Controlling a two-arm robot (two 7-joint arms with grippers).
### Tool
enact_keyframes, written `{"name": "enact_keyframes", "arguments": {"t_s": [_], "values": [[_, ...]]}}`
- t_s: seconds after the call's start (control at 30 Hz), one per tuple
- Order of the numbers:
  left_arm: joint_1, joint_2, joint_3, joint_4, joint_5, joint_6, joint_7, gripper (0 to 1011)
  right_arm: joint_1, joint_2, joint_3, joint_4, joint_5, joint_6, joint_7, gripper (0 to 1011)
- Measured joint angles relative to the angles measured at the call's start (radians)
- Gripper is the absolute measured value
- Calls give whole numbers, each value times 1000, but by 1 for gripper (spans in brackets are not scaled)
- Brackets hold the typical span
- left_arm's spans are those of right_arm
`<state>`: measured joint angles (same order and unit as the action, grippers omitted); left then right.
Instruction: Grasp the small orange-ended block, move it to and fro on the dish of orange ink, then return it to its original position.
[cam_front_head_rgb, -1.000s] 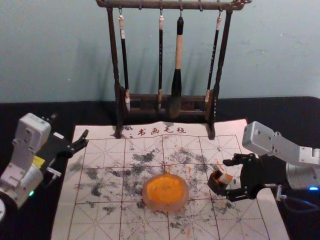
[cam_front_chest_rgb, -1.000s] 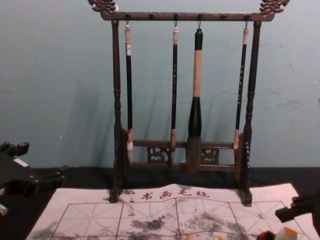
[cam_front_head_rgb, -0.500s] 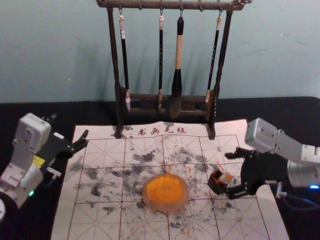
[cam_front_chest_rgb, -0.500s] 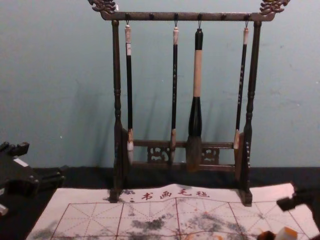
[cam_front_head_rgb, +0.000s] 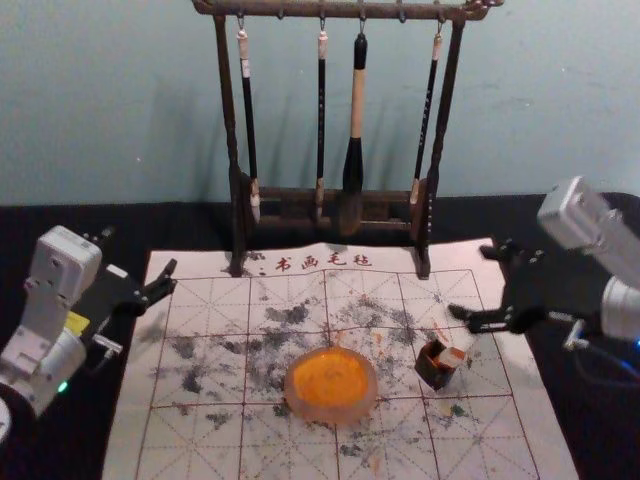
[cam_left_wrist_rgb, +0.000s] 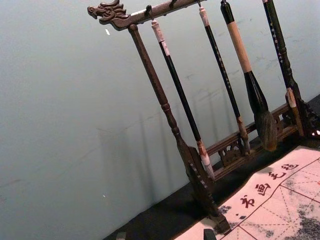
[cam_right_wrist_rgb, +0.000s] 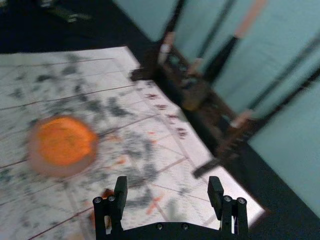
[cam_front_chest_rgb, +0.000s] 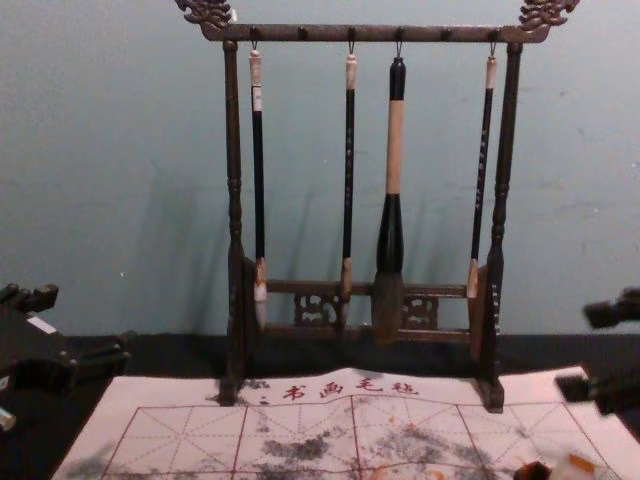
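Right arm: reaches in from the robot's right of the ink dish (cam_front_head_rgb: 331, 413). Pale upper link (cam_front_head_rgb: 590, 228) slants down and outward to a rounded wrist joint (cam_front_head_rgb: 622, 303) with a blue light. From there the black right gripper (cam_front_head_rgb: 470, 281) points inward, toward the dish's side of the mat (cam_front_head_rgb: 200, 440), held off to the dish's right and farther from the robot than the dish. Fingers spread wide, one farther out from the robot, the other nearer; chest view agrees, two dark tips apart, one above the other. Right wrist view: fingertips well apart, the dish off to one side of them. Grip is empty.

Block (cam_front_head_rgb: 453, 357): orange and pale, just to the right of the dish, sitting slanted at the mouth of a small dark box (cam_front_head_rgb: 432, 374). Cannot tell how deep it sits. Block and gripper are apart.

Left arm: parked left of the dish, pale link upright and leaning. The left gripper (cam_front_head_rgb: 140, 252) angles toward the far left corner of the mat, beyond and left of the dish, fingers open. Own wrist view: two fingertips just showing, apart.

Beyond the dish: dark wooden rack (cam_front_head_rgb: 226, 110), four brushes (cam_front_head_rgb: 357, 100) hanging. Dish itself lies on the mat, orange ink (cam_front_head_rgb: 330, 376) inside.
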<state>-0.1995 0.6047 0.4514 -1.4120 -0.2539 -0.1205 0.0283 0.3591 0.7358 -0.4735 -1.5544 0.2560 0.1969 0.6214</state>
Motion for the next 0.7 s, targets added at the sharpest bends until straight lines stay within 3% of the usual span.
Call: {"name": "enact_keyframes", "arguments": {"t_s": [0.1,0.27,0.7], "values": [[0,0,0,0,0,0,0,1001,-19,-8,42,13,21,20,-43,1000],[0,0,0,0,0,0,0,1001,-35,-15,72,46,30,47,-78,1000],[0,0,0,0,0,0,0,1001,-100,-27,84,98,26,93,-92,1000]]}}
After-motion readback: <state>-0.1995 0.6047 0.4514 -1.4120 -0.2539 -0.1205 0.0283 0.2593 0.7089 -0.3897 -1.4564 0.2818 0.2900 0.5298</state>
